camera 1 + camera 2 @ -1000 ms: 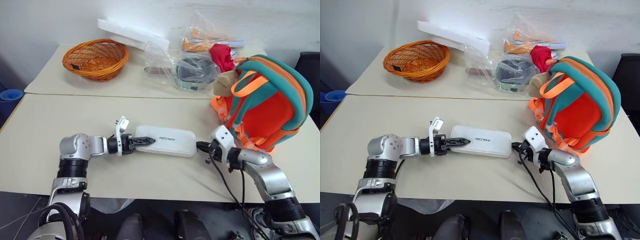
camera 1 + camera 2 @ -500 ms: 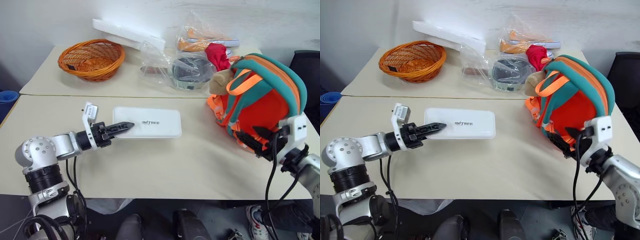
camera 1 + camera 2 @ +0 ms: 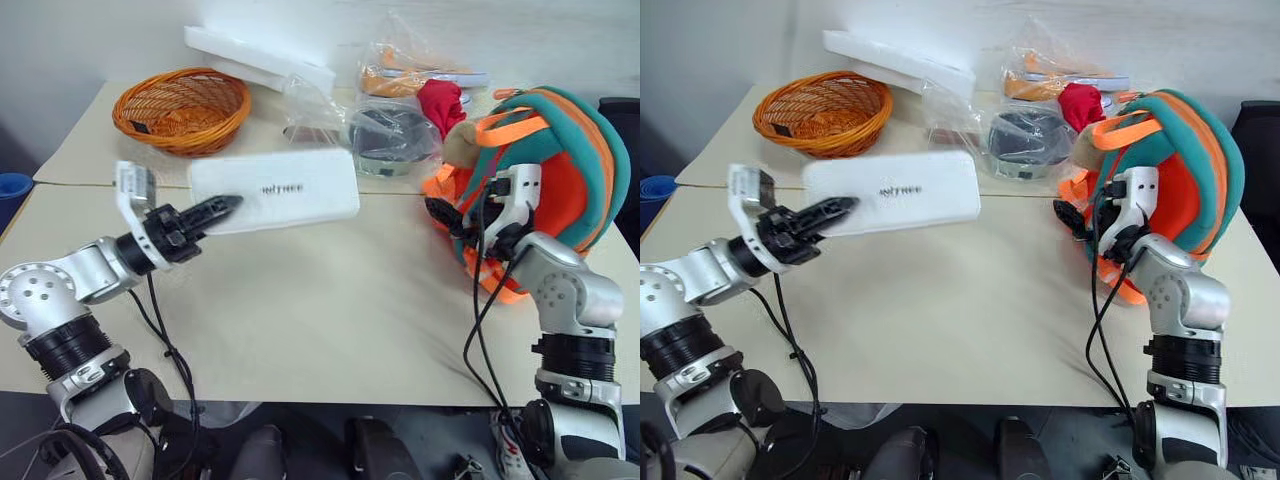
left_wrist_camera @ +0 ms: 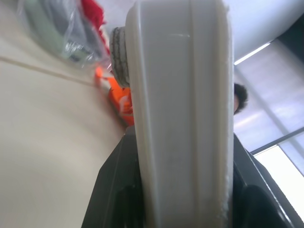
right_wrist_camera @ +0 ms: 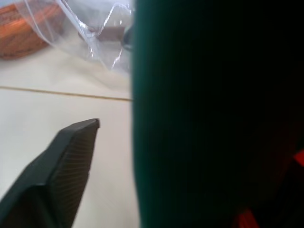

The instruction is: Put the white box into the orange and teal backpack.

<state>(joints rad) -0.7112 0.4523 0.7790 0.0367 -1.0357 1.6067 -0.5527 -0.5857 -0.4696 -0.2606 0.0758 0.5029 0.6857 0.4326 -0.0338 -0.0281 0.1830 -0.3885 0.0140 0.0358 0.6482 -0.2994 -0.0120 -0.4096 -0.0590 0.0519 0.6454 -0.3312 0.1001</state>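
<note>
Carry step: left gripper (image 3: 222, 207) fingers clamp the box (image 3: 275, 189) by its left end, box held off the table (image 3: 300, 320), upper centre of frame. Backpack (image 3: 560, 170) stands at the right edge. Right gripper (image 3: 442, 215) sits against the backpack's front, fingers apart, holding nothing visible. Next likely needs the right to hold the backpack open and the box swung right and tipped in.

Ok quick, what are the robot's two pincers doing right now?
Left pincer: closed on the white box, held off the table.
Right pincer: at the orange and teal backpack; open; whether it is starting to close cannot be told.
</note>
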